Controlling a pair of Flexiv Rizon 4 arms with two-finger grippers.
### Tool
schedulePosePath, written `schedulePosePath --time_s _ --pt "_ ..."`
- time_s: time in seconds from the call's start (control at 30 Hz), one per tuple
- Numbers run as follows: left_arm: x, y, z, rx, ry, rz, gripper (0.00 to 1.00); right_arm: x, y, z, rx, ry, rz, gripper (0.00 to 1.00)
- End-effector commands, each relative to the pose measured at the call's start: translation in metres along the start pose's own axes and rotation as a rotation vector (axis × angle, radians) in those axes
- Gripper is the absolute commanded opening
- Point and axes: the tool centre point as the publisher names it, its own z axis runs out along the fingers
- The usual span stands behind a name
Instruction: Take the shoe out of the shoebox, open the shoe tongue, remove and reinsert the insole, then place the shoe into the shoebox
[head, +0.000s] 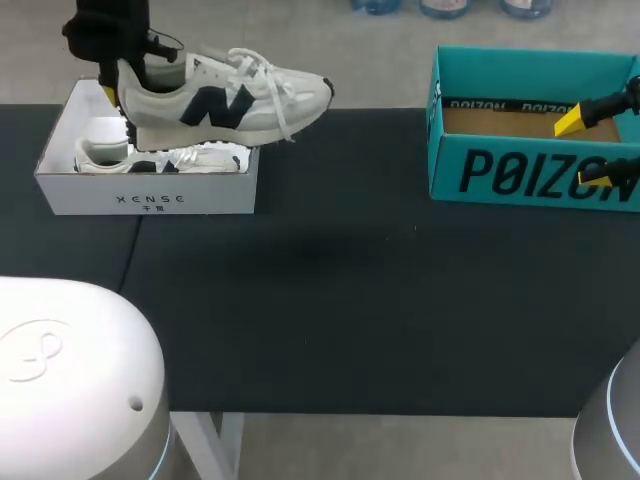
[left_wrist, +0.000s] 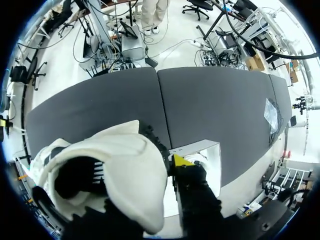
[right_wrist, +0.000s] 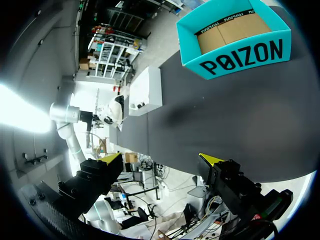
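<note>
So the sneaker (head: 225, 100), white with a dark navy logo on the side, is up in the air right over the white shoebox (head: 150, 200), not resting in it. Its heel sits above the box and its toe pokes out past the box's right side, with the laces dangling loose. The left end effector (head: 120, 90) is clamped on the shoe's heel end. In the left wrist view you can see one yellow-tipped finger (left_wrist: 182, 161) pressed against the outside of the heel collar, while the other side disappears down into the shoe's opening, so it's got a proper grip on the sneaker. There's a second shoe (head: 150, 157), also white, lying on its side inside the shoebox underneath. The shoebox itself sits at the far left corner of the dark tabletop (head: 350, 300). Over at the far right corner there's an open teal box (head: 530, 175) with a brown cardboard bottom. The right end effector (head: 585, 150) hangs at that box's right end with its fingers spread wide and nothing between them.
</note>
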Motion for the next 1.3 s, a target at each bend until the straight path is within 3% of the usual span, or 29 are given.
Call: schedulePosePath --time_s 0.03,0.37,0.6,1.3 --pt "0.039 0.011 0.008 -0.017 -0.01 0.007 0.0 0.0 0.0 0.001 -0.001 -0.002 0.002 1.0" --pt "0.107 0.068 0.02 0.004 0.038 0.024 0.0 0.0 0.0 0.001 -0.001 -0.002 0.002 1.0" --pt "0.142 0.106 0.032 0.004 0.022 0.075 0.0 0.0 0.0 0.001 -0.001 -0.002 0.002 1.0" --pt "0.142 0.106 0.032 0.004 0.022 0.075 0.0 0.0 0.0 0.001 -0.001 -0.002 0.002 1.0"
